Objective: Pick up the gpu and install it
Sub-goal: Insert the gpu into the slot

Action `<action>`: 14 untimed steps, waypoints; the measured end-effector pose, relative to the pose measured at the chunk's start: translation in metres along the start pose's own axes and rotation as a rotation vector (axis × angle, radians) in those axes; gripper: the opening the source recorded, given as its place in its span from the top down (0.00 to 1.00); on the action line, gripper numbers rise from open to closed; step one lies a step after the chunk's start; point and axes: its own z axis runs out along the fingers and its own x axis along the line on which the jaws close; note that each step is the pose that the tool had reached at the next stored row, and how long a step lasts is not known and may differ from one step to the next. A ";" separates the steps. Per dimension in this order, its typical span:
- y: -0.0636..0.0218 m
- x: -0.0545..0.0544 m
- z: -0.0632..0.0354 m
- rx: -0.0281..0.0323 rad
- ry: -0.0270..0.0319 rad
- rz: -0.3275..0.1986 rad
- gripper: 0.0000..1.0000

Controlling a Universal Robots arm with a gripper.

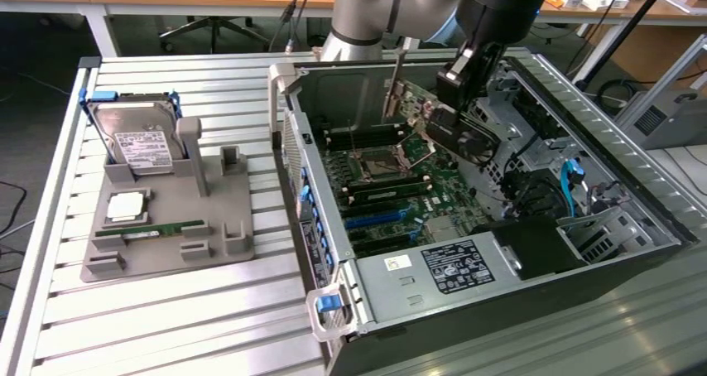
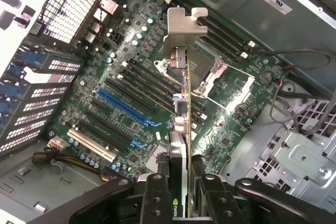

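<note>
Wrist view: claw (image 2: 181, 187) is seen closed on the gpu (image 2: 181, 106), with one finger (image 2: 156, 198) on each face; the card is seen edge-on, running away from the camera; its silver bracket (image 2: 185, 30) is at the far end. The motherboard (image 2: 121, 77) lies beyond the card; the blue slot (image 2: 128, 108) is seen unoccupied along its length; the CPU socket (image 2: 212, 72) lies just beside the card's line.

Exterior view: the power supply (image 1: 453, 268) is noted at the near end of the open computer case (image 1: 618, 185); the motherboard (image 1: 387, 198) lies behind it on the case floor. The gpu (image 1: 415, 104) is held inside the case over the motherboard, tilted, above the socket area; whether its lower edge touches the board cannot be told. The claw (image 1: 445, 118) is clamped on the card from the exterior view's right; the arm (image 1: 376, 7) stands beyond.

On the bench (image 1: 165, 326), at the exterior view's left, a grey holder (image 1: 165, 248) is recorded well apart from the case; it carries a memory stick (image 1: 149, 229) and, farther back, a hard drive (image 1: 138, 140) standing on edge.
</note>
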 end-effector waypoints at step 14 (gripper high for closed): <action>-0.0001 0.000 0.0005 -0.0030 -0.0043 -0.126 0.73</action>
